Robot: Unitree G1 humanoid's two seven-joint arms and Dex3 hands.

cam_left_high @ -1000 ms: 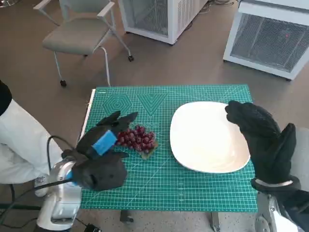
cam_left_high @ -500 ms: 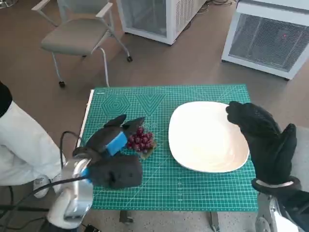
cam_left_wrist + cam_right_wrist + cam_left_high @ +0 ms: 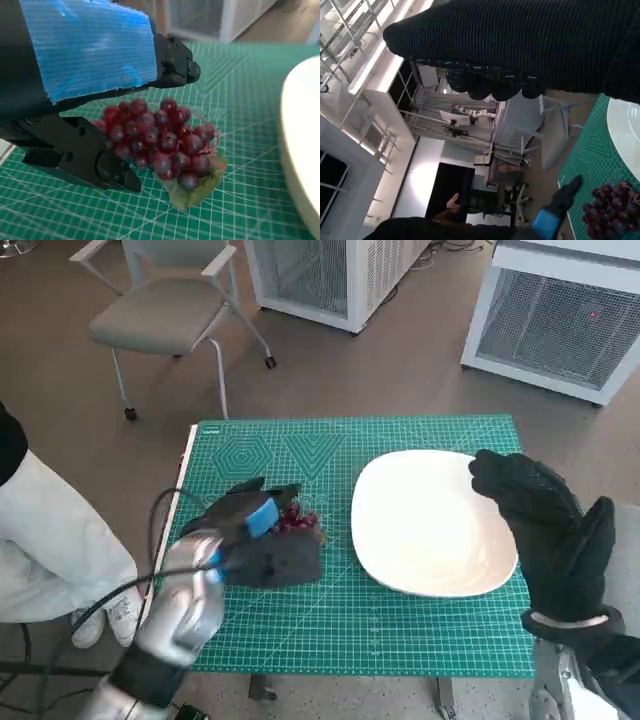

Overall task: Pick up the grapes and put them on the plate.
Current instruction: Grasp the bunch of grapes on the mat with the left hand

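A bunch of dark red grapes [image 3: 300, 521] on a green leaf lies on the green cutting mat [image 3: 400, 630], left of the empty white plate [image 3: 430, 525]. My left hand [image 3: 262, 540] hangs over the bunch and hides most of it in the head view. The left wrist view shows the grapes [image 3: 160, 140] between its spread black fingers [image 3: 175, 70], which are not closed on them, and the plate [image 3: 305, 125] close beside. My gloved right hand [image 3: 545, 530] hovers above the plate's right rim, holding nothing. The right wrist view catches the grapes [image 3: 610, 207] and plate [image 3: 625, 130] in its corner.
A person in white trousers [image 3: 40, 530] stands close to the table's left side. A grey chair [image 3: 165, 310] and two white cabinets [image 3: 340, 270] [image 3: 560, 320] stand on the floor beyond the table. A cable [image 3: 160, 530] loops off my left forearm.
My left hand has come down until it covers the grapes. The right hand and plate have stayed where they were.
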